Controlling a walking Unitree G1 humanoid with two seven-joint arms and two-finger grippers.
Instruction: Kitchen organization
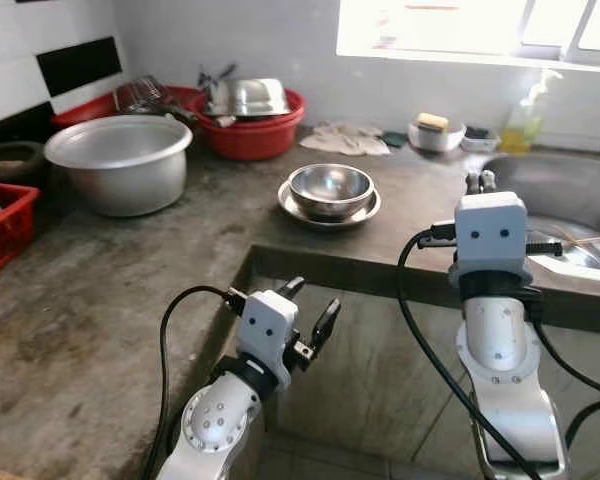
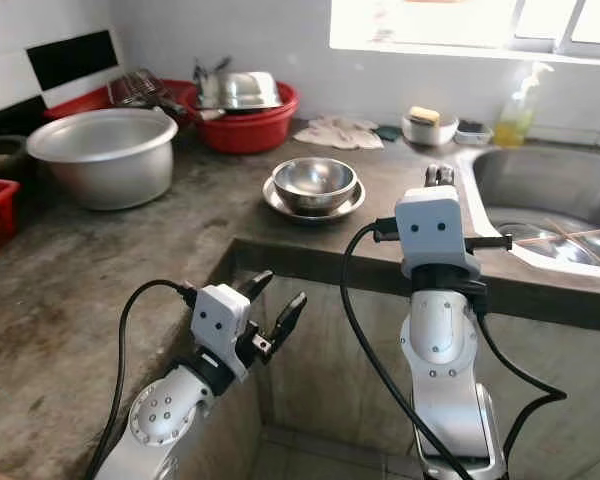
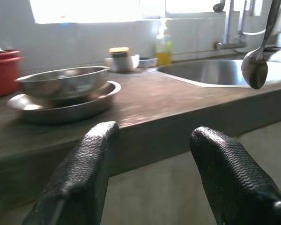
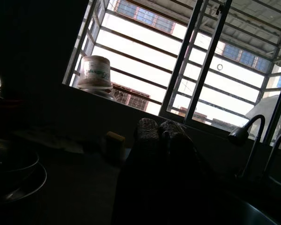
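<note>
My left gripper (image 1: 312, 306) hangs wide open and empty below the counter (image 1: 130, 300) edge, while my right gripper (image 1: 480, 183) points up at the edge beside the sink (image 1: 570, 190), fingers pressed together. In the left wrist view a spoon (image 3: 256, 65) hangs bowl-down by the sink, its top out of frame. Beyond sits a steel bowl (image 1: 330, 188) on a plate (image 1: 365, 212), then a large pot (image 1: 120, 160) and red basin (image 1: 250, 135).

steel bowl (image 1: 329, 189) on plate (image 1: 365, 213), sink (image 1: 570, 190) to its right.
</note>
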